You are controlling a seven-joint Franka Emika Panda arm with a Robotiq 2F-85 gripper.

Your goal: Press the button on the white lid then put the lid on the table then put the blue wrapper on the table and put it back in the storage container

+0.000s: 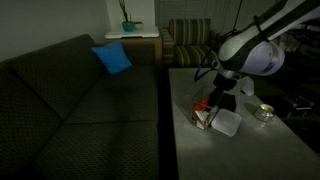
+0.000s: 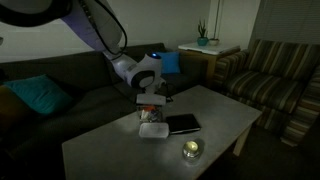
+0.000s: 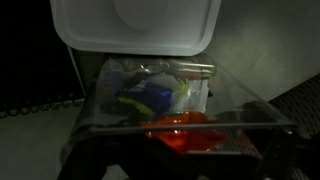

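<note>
1. Wrist view: the clear storage container (image 3: 240, 112) sits open at the near edge. A blue wrapper (image 3: 150, 98) and orange-red contents (image 3: 186, 132) lie inside it. Any print on them is too blurred to read.
2. Just beyond the container's far wall, the white lid (image 3: 135, 25) lies flat on the table (image 3: 265, 45).
3. In an exterior view, the tool (image 2: 150, 99) hangs right over the container with its jaws spread wide and nothing pinched between them. Whether it touches the box cannot be told.
4. On the same light-grey top, a flat black object (image 2: 183, 124) lies just beside the lid, and a round silvery dish (image 2: 190, 150) stands apart near the table's edge.
5. Farther back, a dark sofa (image 1: 70, 95) carries a blue cushion (image 1: 112, 58).
</note>
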